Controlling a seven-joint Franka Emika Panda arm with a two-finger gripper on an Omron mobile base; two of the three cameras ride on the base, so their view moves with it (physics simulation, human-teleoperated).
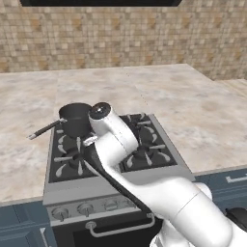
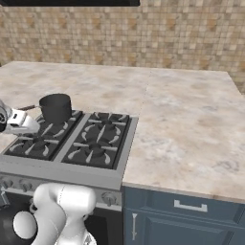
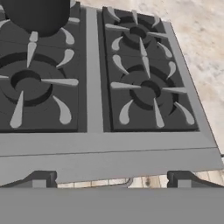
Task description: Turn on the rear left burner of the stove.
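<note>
The stove (image 1: 72,191) is a grey steel range with a black four-burner grated top. A dark pot (image 1: 76,118) with a long handle sits on the rear left burner (image 3: 69,36), hiding its cap; only some silver flame marks show around the pot (image 3: 37,15). My gripper (image 3: 111,180) hangs open above the stove's front edge (image 3: 109,148), fingertips (image 3: 39,179) wide apart with nothing between them. The arm's wrist (image 1: 101,112) is over the middle of the cooktop. Small round knobs (image 1: 85,209) line the front panel, above the oven handle (image 1: 120,229).
Marble counter (image 2: 191,124) runs on both sides of the stove, with a tiled wall (image 1: 120,38) behind it. Blue cabinet drawers (image 2: 191,215) stand to the right. The other three burners (image 3: 146,89) are bare. The pot's handle (image 1: 46,129) sticks out left over the counter.
</note>
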